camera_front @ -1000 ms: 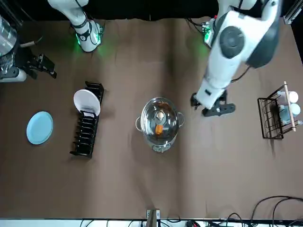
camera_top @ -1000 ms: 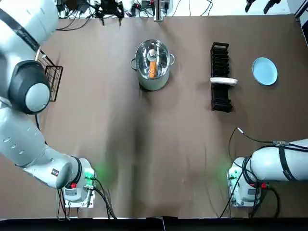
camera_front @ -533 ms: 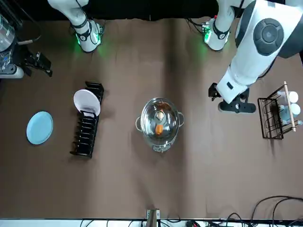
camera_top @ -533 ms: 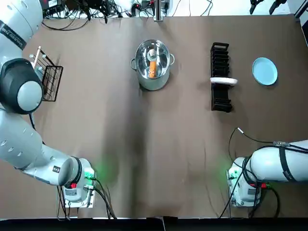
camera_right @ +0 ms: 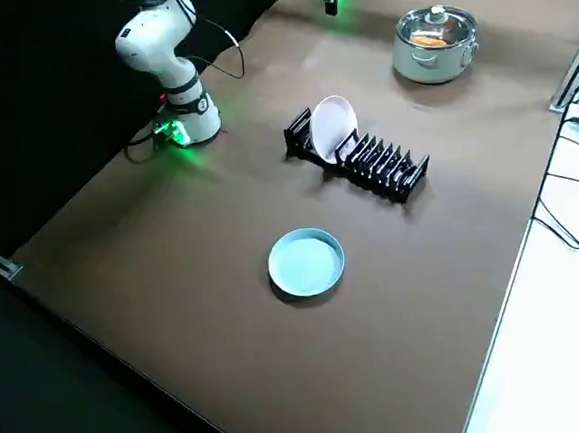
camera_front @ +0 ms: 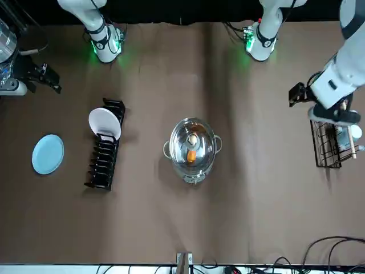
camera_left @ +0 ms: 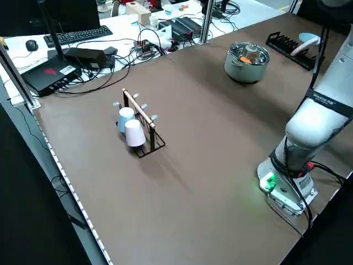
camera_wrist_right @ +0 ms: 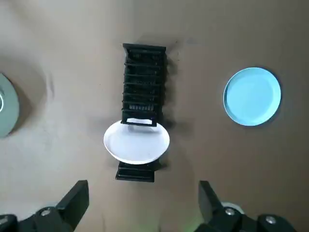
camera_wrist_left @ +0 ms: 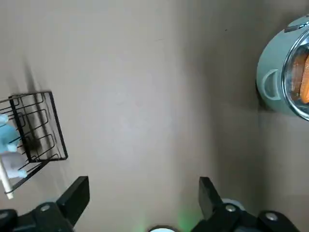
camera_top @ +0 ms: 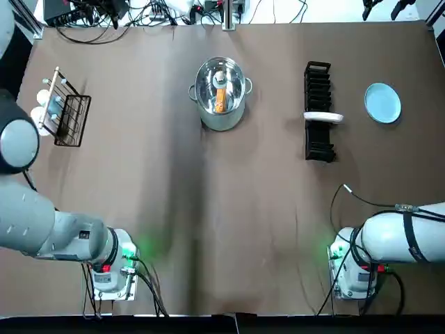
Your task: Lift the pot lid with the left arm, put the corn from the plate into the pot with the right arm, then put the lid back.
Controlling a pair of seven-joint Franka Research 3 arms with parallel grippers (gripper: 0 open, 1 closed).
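L arm is swinging out fast. A sec ago the L gripper (camera_wrist_left: 142, 183) was hanging just beside the pot; now it's riding high near the mug rack (camera_top: 64, 115), toward the table (camera_top: 208, 229)'s left edge. Its fingers are wide apart and holding nothing, and the mugs on that rack aren't being touched.

Moving to the middle: the pot (camera_top: 220, 94) is sitting toward the far edge, approx centred, and hasn't budged. The glass lid (camera_top: 208, 85) is resting on its rim, and the corn (camera_front: 191, 155) is showing orange thru it, inside the pot.

Next along is the dish rack (camera_top: 318, 111) w/ one white plate (camera_top: 323, 117) standing in it, no change there. The blue plate (camera_top: 382, 102), near the right edge, is lying flat w/ no corn on it.

R gripper (camera_wrist_right: 142, 186) is hanging high over the right part of the table, looking down on dish rack & blue plate. Its fingers are also spread w/ nothing btwn them, and it's barely shifting.

What's that telling us? Lid on, corn in, arms backing off. All three steps are looking done, and the L arm's retreat is reading as heading home, not a new reach.
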